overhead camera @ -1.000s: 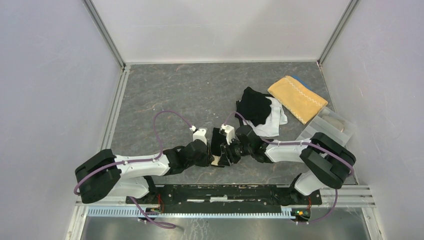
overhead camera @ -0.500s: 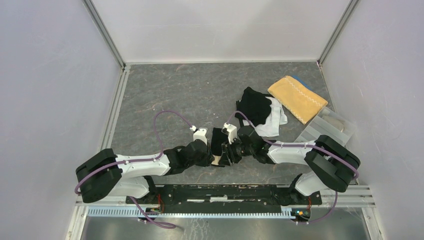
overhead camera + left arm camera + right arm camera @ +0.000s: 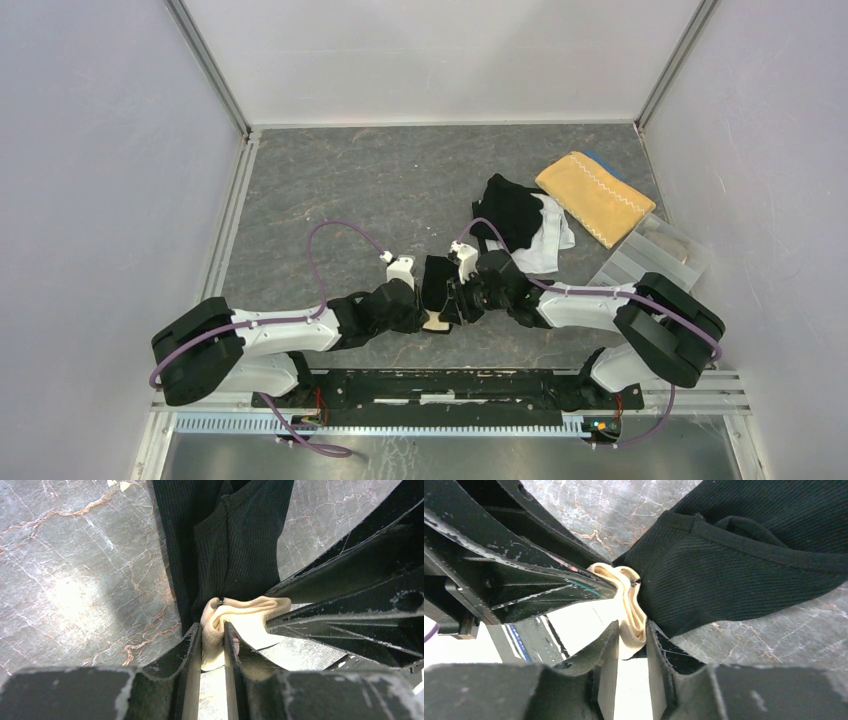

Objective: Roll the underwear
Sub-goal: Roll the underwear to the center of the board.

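Bright, even overhead light; glare patch on the tabletop; wrist views' near edges blur.

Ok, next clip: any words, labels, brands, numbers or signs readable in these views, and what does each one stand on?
None can be read in any view.
black underwear and the cream band at its edge: plain ribbed cloth, no lettering showing.
yellow towel: only white zigzag stitching, no letters.
clear tray: nothing legible at this size.

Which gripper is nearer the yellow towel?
Right. The right gripper and left gripper both pinch the black underwear, nearer the bases and left of the yellow towel; the left one sits farther left.
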### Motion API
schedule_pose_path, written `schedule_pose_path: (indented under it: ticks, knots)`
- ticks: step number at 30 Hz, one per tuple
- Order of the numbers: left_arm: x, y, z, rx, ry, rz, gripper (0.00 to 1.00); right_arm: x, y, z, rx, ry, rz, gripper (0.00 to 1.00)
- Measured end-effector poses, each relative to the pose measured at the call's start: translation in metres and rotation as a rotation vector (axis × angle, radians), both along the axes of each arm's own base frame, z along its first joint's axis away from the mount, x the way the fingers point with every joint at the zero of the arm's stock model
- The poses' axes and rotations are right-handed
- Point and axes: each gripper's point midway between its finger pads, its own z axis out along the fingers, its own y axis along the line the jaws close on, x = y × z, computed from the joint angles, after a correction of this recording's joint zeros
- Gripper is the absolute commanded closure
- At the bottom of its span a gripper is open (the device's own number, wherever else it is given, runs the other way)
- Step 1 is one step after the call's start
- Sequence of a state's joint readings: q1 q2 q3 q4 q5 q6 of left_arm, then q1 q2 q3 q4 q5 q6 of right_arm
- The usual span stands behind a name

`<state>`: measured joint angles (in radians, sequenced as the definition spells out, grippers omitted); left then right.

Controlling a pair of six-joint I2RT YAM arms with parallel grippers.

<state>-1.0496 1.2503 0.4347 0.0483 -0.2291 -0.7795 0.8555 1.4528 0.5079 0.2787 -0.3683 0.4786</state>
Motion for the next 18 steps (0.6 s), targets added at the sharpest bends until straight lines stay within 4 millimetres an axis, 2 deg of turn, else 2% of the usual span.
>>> schedule_pose_path:
  ticks: [4, 12, 18]
  knots:
    - [0.0, 0.0, 0.0, -0.001, -0.001, 0.0, 0.72, 0.004, -0.003, -0.001, -0.015, -0.012, -0.022, 0.88]
    - [0.0, 0.0, 0.0, -0.002, -0.001, 0.001, 0.56, 0.007, -0.011, -0.005, -0.05, -0.038, -0.044, 0.95]
    - [0.0, -0.001, 0.001, -0.004, 0.0, -0.001, 0.54, 0.005, -0.018, -0.009, -0.061, -0.053, -0.052, 0.98]
